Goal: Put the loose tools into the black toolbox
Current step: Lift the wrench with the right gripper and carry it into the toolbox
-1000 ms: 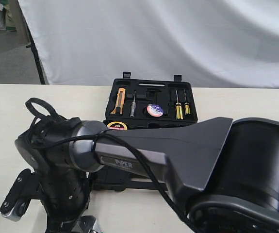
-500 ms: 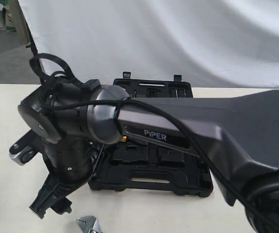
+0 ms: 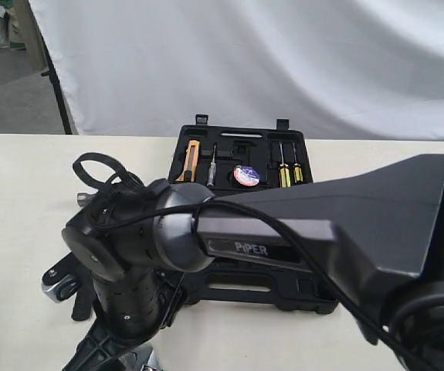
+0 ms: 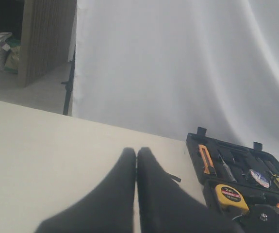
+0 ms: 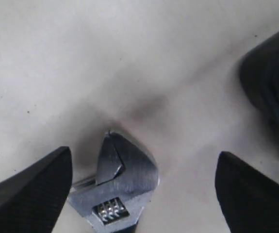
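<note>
The right arm [image 3: 306, 232] hides most of the toolbox's [image 3: 268, 297] near half. Only the wrench's [image 5: 117, 182] head shows; its handle is cut off at the edge, as are the right gripper's [image 5: 144, 156] 2 fingers. The left wrist view crops the toolbox.

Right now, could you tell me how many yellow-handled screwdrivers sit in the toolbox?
2 screwdrivers, side by side in the toolbox's far half, right of the tape roll; the arm may hide others.

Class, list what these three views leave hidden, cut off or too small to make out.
Wrench handle: right wrist view, cut off by the edge.
Toolbox near half: exterior view, behind the right arm.
Tape roll label: exterior view, too small to read.
Table under the left claw: left wrist view, covered by its blurred fingers.
</note>
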Robot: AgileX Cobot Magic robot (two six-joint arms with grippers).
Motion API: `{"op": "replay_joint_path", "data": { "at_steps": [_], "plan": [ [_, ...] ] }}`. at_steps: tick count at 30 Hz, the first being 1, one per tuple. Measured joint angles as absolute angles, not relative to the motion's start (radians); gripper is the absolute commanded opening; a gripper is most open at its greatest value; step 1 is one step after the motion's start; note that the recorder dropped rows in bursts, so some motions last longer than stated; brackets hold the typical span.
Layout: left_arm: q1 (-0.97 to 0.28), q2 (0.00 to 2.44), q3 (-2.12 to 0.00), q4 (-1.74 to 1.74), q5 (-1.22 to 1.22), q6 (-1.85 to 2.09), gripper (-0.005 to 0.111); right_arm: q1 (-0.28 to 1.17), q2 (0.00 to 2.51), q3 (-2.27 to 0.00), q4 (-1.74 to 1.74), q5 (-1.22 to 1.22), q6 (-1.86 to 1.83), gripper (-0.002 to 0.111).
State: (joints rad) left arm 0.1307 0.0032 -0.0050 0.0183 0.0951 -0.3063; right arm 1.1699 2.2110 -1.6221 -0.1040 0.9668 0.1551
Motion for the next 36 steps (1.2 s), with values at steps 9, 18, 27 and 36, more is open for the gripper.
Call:
{"op": "replay_joint_path", "data": {
  "at_steps": [9,18,27,36],
  "plan": [
    [0.131,0.003,-0.005,0.018,0.095,-0.306,0.001,1.170,2.201,-1.560,-0.073,0.920,0.181,0.008],
    [0.131,0.003,-0.005,0.018,0.095,-0.306,0.001,1.170,2.201,-1.558,-0.069,0.907,0.089,0.000],
    [0.131,0.003,-0.005,0.018,0.095,-0.306,0.001,1.170,2.170,-1.544,-0.071,0.942,-0.053,0.000],
    [0.131,0.003,-0.005,0.018,0.095,-0.306,0.001,1.115,2.020,-1.544,-0.100,0.996,-0.068,0.000]
  ]
}}
